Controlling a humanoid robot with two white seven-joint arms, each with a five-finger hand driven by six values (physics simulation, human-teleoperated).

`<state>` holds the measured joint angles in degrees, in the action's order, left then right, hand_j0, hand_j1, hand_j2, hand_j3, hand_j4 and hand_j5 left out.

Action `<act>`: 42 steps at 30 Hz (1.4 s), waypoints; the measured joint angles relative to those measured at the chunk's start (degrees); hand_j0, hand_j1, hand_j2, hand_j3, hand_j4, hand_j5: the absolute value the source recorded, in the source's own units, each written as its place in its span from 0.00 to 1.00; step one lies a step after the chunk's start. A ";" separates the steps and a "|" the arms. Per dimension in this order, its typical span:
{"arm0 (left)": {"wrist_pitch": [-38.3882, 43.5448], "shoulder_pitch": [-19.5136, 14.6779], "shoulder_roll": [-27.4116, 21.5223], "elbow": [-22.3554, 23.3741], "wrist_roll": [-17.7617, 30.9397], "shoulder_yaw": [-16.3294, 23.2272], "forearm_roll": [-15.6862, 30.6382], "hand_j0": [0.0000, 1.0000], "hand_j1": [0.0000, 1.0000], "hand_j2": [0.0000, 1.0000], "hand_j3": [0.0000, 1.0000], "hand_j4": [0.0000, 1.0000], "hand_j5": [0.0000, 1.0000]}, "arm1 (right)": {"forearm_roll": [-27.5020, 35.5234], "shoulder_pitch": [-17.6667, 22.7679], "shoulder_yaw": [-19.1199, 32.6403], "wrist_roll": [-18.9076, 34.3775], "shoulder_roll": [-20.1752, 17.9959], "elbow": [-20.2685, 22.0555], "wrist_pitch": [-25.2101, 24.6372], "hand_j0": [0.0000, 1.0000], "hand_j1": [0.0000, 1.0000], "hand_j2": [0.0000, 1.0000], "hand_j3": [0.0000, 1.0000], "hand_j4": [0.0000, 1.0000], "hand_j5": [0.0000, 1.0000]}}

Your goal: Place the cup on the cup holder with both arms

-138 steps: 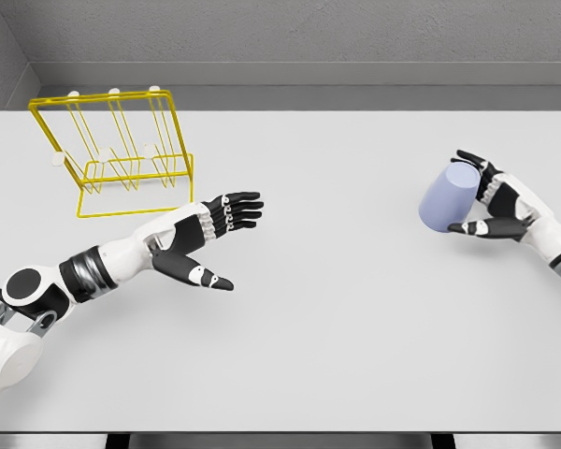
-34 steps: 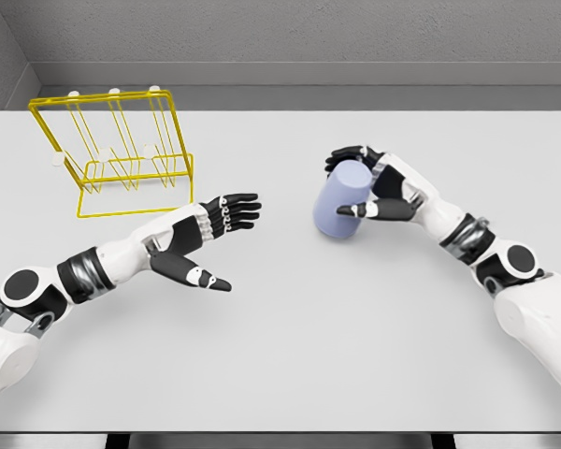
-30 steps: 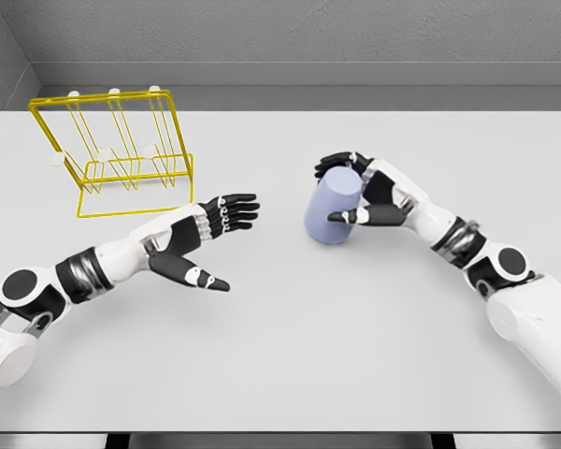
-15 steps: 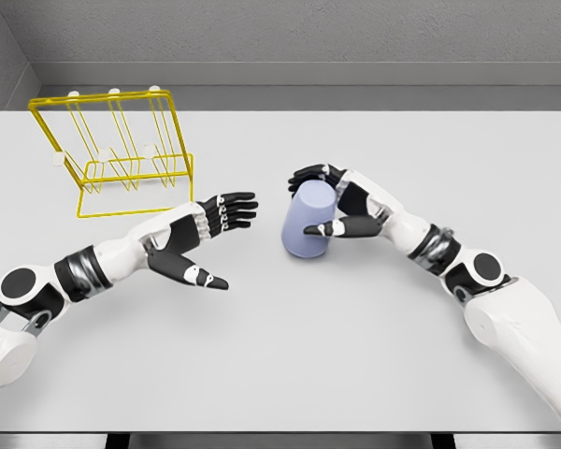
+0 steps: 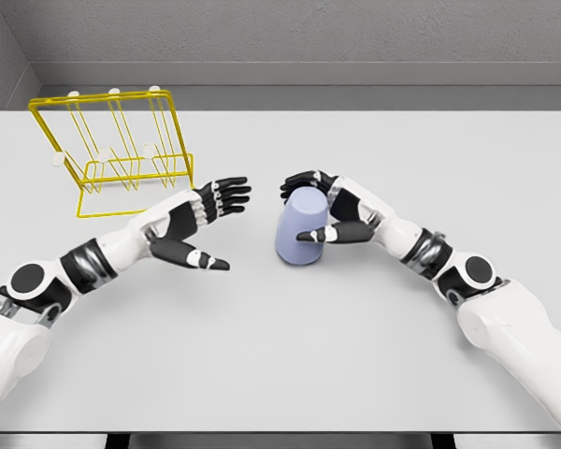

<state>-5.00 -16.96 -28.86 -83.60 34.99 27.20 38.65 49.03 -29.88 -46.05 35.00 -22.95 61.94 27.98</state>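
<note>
A pale blue cup (image 5: 299, 227) stands upside down near the middle of the white table (image 5: 355, 355), with my right hand (image 5: 313, 208) shut on it, fingers around its far side and thumb across its front. My left hand (image 5: 211, 228) is open just left of the cup, palm turned toward it, a small gap between them. The yellow wire cup holder (image 5: 114, 150) with white-tipped pegs stands at the table's back left, behind the left hand.
A grey wall (image 5: 299, 37) runs behind the table's far edge. The table's front edge lies at the bottom of the view.
My right hand has carried the cup leftward across the table to the middle. My left hand has risen and turned slightly toward the cup.
</note>
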 measured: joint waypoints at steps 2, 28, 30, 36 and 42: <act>0.02 0.00 0.81 0.79 0.00 -0.37 -0.41 1.00 1.00 1.00 1.00 1.00 1.00 | -0.07 0.00 -0.06 0.00 0.02 -0.02 -0.06 0.83 0.83 0.83 0.83 0.83 0.83; 0.02 -1.49 8.73 5.75 0.00 -3.37 -8.56 1.00 1.00 1.00 1.00 1.00 1.00 | -3.21 -4.57 -0.38 0.00 -9.46 0.24 0.03 1.00 1.00 1.00 1.00 1.00 1.00; 0.04 -2.37 9.50 7.08 0.00 -3.37 -8.55 1.00 1.00 1.00 1.00 1.00 1.00 | -3.25 -6.77 -0.38 0.00 -11.94 0.26 0.11 1.00 1.00 1.00 1.00 1.00 1.00; 0.06 -2.46 11.26 9.85 0.00 -3.08 -8.70 1.00 1.00 1.00 1.00 1.00 1.00 | -3.33 -13.10 -4.66 0.00 -15.37 -0.06 0.14 1.00 1.00 1.00 1.00 1.00 1.00; -0.10 -2.46 13.00 10.83 0.00 -2.73 -11.43 1.00 1.00 1.00 1.00 1.00 1.00 | -3.55 -12.57 -6.04 0.01 -19.51 -0.15 0.64 1.00 1.00 1.00 1.00 1.00 1.00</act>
<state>-5.10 -19.42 -15.86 -72.77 34.99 24.47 27.22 45.47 -42.45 -52.09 35.01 -42.46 61.79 28.62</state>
